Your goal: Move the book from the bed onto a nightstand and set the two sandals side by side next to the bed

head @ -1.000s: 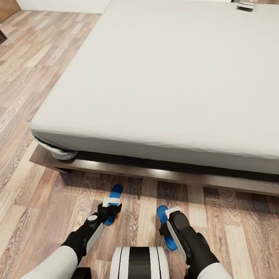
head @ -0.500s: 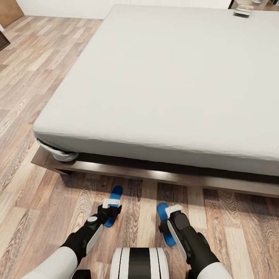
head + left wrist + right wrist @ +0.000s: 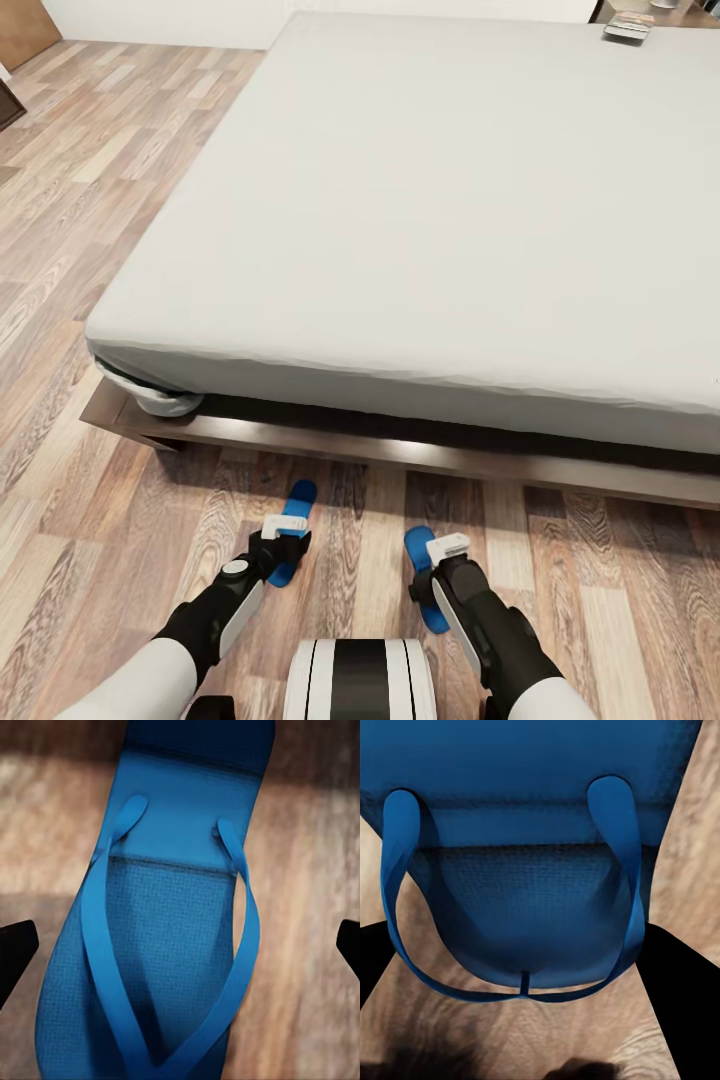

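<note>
Fingers: the left gripper (image 3: 283,535) has its fingers (image 3: 16,952) spread wide either side of the left sandal (image 3: 293,527), clear of it. The right gripper (image 3: 440,560) also stands open, its dark fingers (image 3: 679,982) flanking the right sandal (image 3: 424,575), strap loop between them, no pinch seen.

Change over the last second: the camera tilts up a little early on, then holds. Both arms stay nearly still over the sandals. The sandals themselves stay put on the floor (image 3: 90,250).

Meaning, as I judge it: both sandals are released, lying next to the bed (image 3: 420,220) at its 6 o'clock edge, roughly parallel but somewhat apart.

Book (image 3: 627,26): far at 1 o'clock, on the bed, near its far edge.
</note>
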Robot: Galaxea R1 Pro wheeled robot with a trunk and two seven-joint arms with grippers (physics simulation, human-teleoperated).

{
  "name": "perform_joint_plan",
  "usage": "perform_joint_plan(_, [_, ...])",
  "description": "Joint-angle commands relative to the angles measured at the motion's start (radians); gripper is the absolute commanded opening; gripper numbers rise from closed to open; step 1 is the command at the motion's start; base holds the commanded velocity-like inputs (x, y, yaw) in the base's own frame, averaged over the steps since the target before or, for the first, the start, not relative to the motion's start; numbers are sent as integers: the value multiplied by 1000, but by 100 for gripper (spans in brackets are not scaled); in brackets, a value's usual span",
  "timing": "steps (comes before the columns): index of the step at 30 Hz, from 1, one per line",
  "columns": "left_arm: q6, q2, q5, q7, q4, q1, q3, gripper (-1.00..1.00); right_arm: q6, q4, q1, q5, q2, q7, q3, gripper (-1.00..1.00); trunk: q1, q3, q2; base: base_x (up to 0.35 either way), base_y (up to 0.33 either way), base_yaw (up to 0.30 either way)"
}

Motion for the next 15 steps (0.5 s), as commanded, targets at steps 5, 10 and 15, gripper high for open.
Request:
perform_joint_plan(5, [87, 1, 13, 0, -9, 0, -3, 100, 1, 4, -1, 2, 1, -4, -4, -100, -1, 7, 0, 0, 0, 0])
perform_joint_plan(10, [116, 1, 12, -1, -12, 0, -3, 100, 1, 4, -1, 4, 0, -4, -27, -100, -3, 27, 1, 0, 0, 0])
perform_joint_plan(15, [126, 1, 12, -2, -11, 0, -3, 100, 0, 4, -1, 4, -1, -5, -32, -100, -6, 46, 3, 0, 0, 0])
